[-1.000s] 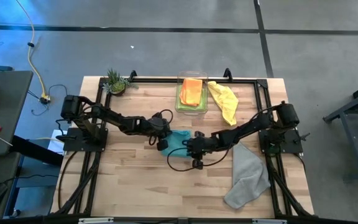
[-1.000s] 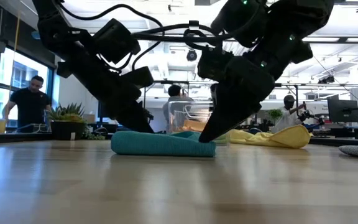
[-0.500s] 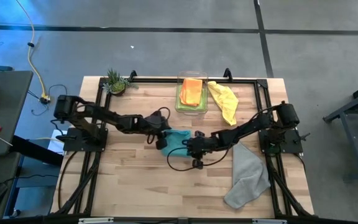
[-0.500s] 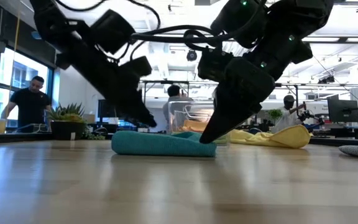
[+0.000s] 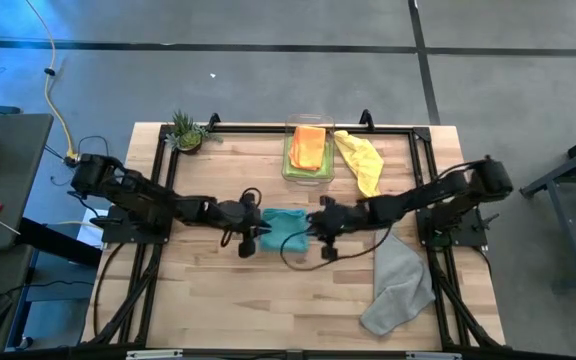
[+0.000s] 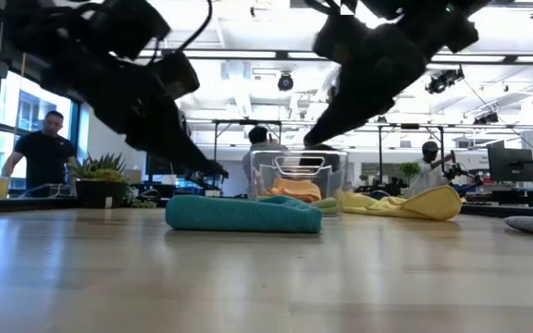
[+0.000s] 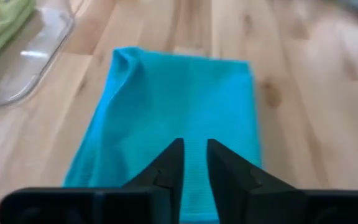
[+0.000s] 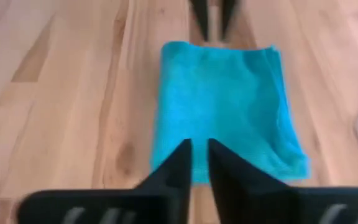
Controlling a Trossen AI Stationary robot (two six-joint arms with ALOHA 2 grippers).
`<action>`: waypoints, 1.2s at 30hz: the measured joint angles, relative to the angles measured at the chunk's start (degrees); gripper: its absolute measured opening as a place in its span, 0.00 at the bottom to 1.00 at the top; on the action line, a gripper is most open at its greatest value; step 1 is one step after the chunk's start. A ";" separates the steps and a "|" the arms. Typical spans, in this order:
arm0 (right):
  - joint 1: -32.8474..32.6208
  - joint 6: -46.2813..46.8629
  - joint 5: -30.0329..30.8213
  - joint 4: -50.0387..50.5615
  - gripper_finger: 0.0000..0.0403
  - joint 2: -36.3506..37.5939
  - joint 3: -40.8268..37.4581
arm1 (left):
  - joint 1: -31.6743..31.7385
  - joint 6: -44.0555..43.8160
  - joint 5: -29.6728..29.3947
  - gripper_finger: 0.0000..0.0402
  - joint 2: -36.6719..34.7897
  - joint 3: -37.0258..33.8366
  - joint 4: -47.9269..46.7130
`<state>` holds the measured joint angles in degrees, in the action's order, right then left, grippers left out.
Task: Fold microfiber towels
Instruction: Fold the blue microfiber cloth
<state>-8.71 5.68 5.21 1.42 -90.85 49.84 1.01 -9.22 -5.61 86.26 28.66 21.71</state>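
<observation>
Left hand (image 5: 251,232), fingers nearly together and empty, faces the folded teal towel (image 5: 286,226) at desk (image 5: 218,300) centre; right hand (image 5: 315,232) likewise empty; orange and lime towels sit binned (image 5: 307,150); yellow towel (image 5: 360,163) and grey towel (image 5: 398,280) remain unfolded.

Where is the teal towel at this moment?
In the high view the teal towel lies folded near the table's middle, between the left gripper and the right gripper, just in front of the clear bin.

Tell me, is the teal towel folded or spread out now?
Folded: the teal towel lies as a compact rectangle with layered edges, free of both grippers.
</observation>
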 joint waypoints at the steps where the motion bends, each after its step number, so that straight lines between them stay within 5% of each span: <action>1: 0.95 -0.40 -1.36 -1.01 0.06 1.38 -1.47 | -0.64 -0.84 -0.03 0.11 0.00 -1.13 3.26; 7: 6.74 1.75 -8.80 -22.29 0.04 1.47 -12.61 | -4.09 -4.68 0.17 0.01 1.26 -4.43 19.23; 13: 8.47 1.79 -8.73 -37.86 0.01 -7.38 -14.30 | -6.56 -4.63 -2.72 0.01 6.42 -2.60 19.75; 21: 10.11 2.08 -4.73 -38.36 0.00 -15.78 -9.55 | -7.27 -6.72 -5.57 0.00 12.46 -1.76 19.63; 36: 11.16 7.47 3.60 -28.59 0.00 -16.07 -8.20 | -8.62 -6.34 -7.24 0.00 17.80 -0.46 18.75</action>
<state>2.45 13.15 8.80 -27.16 -106.91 41.65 -7.62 -15.56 -12.85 104.06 28.20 40.46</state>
